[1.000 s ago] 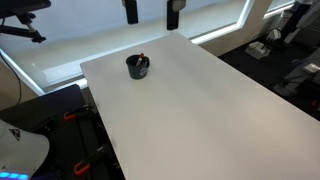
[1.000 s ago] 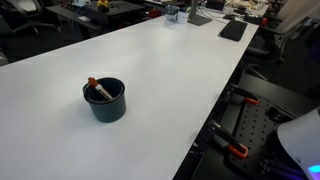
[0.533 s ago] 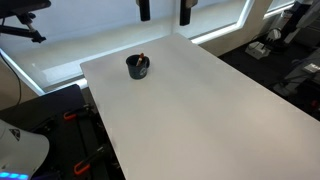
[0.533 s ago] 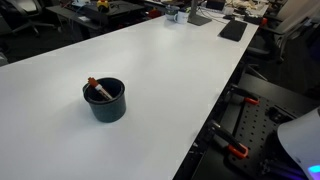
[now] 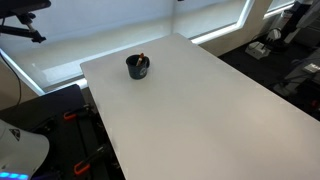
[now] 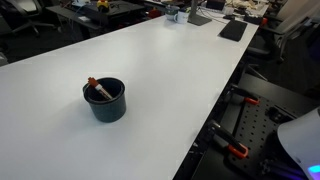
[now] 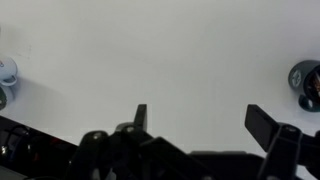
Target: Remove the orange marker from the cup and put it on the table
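Observation:
The black cup (image 5: 138, 67) stands on the white table (image 5: 200, 110) near its far end, with the orange marker (image 5: 141, 60) leaning inside it. Both show closer in an exterior view, the cup (image 6: 105, 101) with the marker (image 6: 97, 88) resting against its rim. In the wrist view the cup (image 7: 306, 84) sits at the right edge. My gripper (image 7: 200, 118) is open and empty, high above the table, far from the cup. It is out of both exterior views.
A small object stands at the left edge of the wrist view (image 7: 6, 75). Dark items (image 6: 233, 30) lie at the table's far end. Chairs and equipment surround the table; a black frame with orange clamps (image 6: 240, 130) stands beside its edge.
The gripper fingers, seen at the top edge of an exterior view earlier, have moved out of that view. The cup and marker have not moved.

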Tool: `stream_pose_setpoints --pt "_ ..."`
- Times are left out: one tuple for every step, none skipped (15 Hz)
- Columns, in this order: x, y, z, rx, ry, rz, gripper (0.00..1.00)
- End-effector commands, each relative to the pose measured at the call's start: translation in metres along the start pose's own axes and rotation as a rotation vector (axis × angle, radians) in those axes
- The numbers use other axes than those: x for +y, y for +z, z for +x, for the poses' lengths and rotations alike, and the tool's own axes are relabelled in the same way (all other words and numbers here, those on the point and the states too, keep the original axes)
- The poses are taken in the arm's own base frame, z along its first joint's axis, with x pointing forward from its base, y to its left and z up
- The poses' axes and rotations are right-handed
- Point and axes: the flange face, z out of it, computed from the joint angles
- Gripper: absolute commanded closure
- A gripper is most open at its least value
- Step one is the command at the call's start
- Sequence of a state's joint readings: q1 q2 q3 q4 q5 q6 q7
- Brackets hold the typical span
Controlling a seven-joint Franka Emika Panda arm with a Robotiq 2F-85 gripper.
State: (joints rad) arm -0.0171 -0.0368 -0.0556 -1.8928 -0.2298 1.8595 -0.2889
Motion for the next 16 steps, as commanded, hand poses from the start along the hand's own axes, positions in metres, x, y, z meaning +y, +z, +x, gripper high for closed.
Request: stream_pose_setpoints --pt "0.009 -0.011 0.051 0.011 0.043 -0.007 0.0" --pt "0.009 -0.014 0.057 0.022 0.046 -0.012 0.0" --pt "0.009 -0.017 0.062 0.031 0.043 -0.014 0.0" --pt "0.008 -0.019 0.062 0.043 0.037 -0.02 0.0" --pt "0.007 -0.021 0.061 0.052 0.03 -0.02 0.0" --pt "0.006 -0.022 0.056 0.061 0.02 -0.024 0.0" --pt "0.005 -0.024 0.049 0.063 0.014 -0.026 0.0" --pt "0.005 -0.024 0.043 0.062 0.02 -0.032 0.0" --pt "0.005 -0.025 0.037 0.06 0.023 -0.03 0.0" --pt "0.006 -0.025 0.029 0.056 0.023 -0.028 0.0" --pt "0.007 -0.025 0.022 0.057 0.028 -0.034 0.0" --pt "0.007 -0.023 0.013 0.045 0.025 -0.028 0.0" --pt "0.007 -0.02 0.003 0.037 0.025 -0.024 0.0" --pt "0.007 -0.014 -0.008 0.024 0.025 -0.02 0.0" --pt "0.005 -0.009 -0.02 0.009 0.017 -0.012 0.0" --pt "0.003 -0.002 -0.031 -0.003 0.011 -0.013 0.0"
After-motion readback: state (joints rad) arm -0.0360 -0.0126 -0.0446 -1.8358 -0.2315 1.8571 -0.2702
